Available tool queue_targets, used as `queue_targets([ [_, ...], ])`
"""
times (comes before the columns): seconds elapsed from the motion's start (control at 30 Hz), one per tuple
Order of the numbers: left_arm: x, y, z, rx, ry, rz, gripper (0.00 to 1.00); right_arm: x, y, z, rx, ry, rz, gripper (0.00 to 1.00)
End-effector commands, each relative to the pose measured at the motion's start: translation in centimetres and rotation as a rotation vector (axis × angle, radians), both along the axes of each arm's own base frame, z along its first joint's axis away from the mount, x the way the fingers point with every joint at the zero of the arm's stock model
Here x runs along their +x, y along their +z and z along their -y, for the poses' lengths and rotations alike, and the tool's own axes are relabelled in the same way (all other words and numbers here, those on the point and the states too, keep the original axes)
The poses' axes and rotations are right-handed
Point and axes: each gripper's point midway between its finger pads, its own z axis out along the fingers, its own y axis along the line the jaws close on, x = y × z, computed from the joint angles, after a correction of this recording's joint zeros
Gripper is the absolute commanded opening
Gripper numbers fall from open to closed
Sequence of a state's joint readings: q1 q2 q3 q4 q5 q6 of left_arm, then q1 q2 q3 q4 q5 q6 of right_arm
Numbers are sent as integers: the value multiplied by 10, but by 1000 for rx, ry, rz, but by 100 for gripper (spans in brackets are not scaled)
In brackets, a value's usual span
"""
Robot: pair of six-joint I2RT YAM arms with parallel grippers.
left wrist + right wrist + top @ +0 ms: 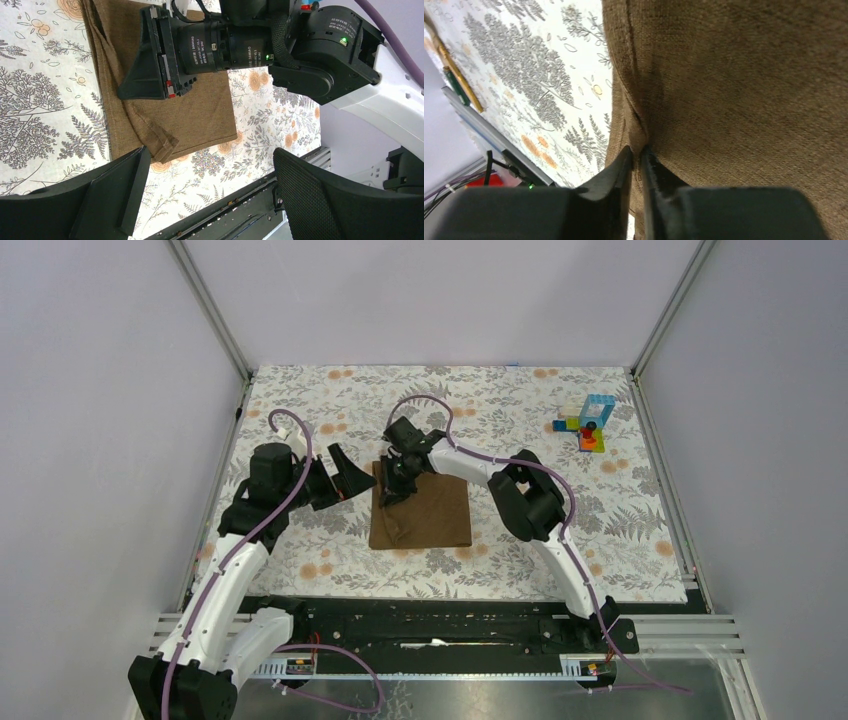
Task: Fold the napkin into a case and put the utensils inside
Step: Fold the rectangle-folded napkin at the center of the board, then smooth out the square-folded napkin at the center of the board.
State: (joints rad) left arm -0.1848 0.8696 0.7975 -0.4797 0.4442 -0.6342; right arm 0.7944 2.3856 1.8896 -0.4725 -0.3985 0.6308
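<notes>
My right hand (636, 150) is narrowed to a slit and pinches a raised ridge of the brown napkin (430, 515) near the middle of its 9 o'clock edge. The napkin lies mid-worktop (600, 520), with a small fold toward its 7 o'clock corner. My left hand (348, 478) hangs spread wide just off the napkin's 9 o'clock edge.

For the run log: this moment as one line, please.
right claw: shut on napkin edge fold | left claw: open, empty, beside napkin | napkin: lying on table covering
</notes>
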Motion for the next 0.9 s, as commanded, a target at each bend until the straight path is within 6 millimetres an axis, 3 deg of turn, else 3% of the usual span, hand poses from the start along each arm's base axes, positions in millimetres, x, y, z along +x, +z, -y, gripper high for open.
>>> queue_targets([
  [0.0, 1, 9, -2, 10, 1, 46, 99, 1, 24, -14, 70, 19, 13, 29],
  [0.13, 0, 1, -2, 13, 4, 27, 99, -4, 57, -18, 139, 68, 37, 51],
  [0.33, -1, 0, -2, 12, 6, 25, 99, -27, 101, -6, 216, 168, 75, 67],
  [0.43, 0, -6, -2, 7, 6, 12, 99, -38, 100, 5, 217, 175, 73, 69],
  [0.6, -1, -30, 1, -5, 5, -57, 99, -64, 76, 17, 249, 162, -19, 65],
  [0.67, 1, -47, -2, 15, 27, -107, 97, -70, 71, 22, 265, 143, -26, 64],
  [0.77, -2, -85, 2, 57, 36, -246, 77, -76, 68, 33, 253, 129, -17, 60],
  [0.87, -6, -115, 21, 177, 2, -325, 75, -78, 64, 52, 215, 111, 5, 59],
])
